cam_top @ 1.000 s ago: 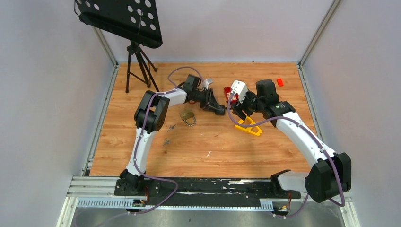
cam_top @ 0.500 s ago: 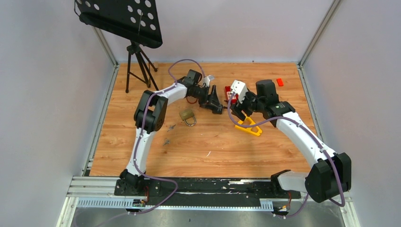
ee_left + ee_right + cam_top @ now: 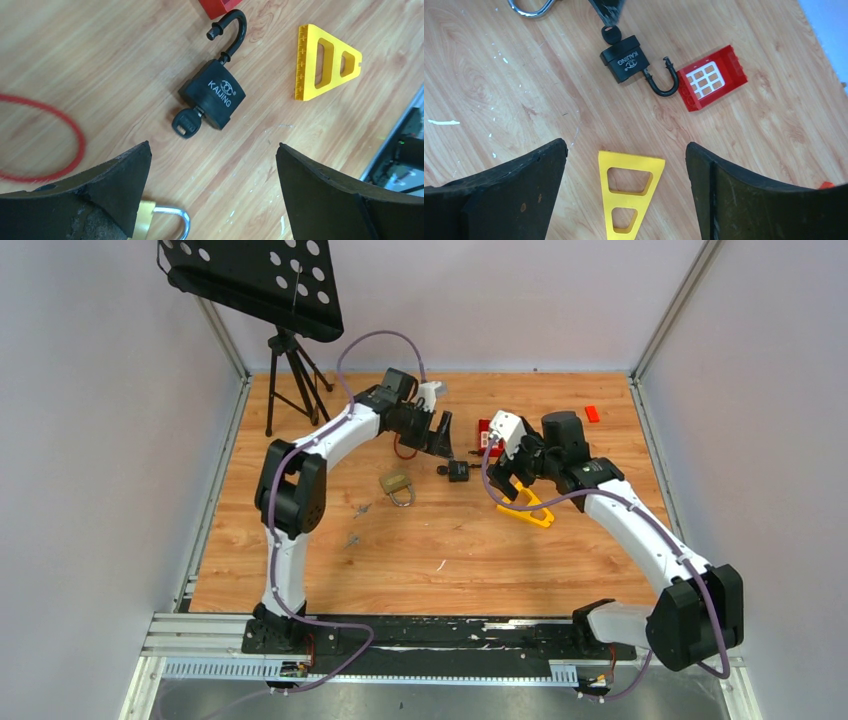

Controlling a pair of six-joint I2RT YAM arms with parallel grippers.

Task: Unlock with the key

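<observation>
Left arm (image 3: 335, 432) and right arm (image 3: 640, 530) in white shells, black joints, lilac cables (image 3: 378, 333), scuffed black claw fingers (image 3: 75, 200)

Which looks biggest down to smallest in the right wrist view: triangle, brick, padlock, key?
1. Triangle.
2. Brick.
3. Padlock.
4. Key.

Key (image 3: 184, 123) in padlock (image 3: 214, 96) on table (image 3: 420, 540), triangle (image 3: 631, 162) to its right, second padlock (image 3: 394, 482) left
</observation>
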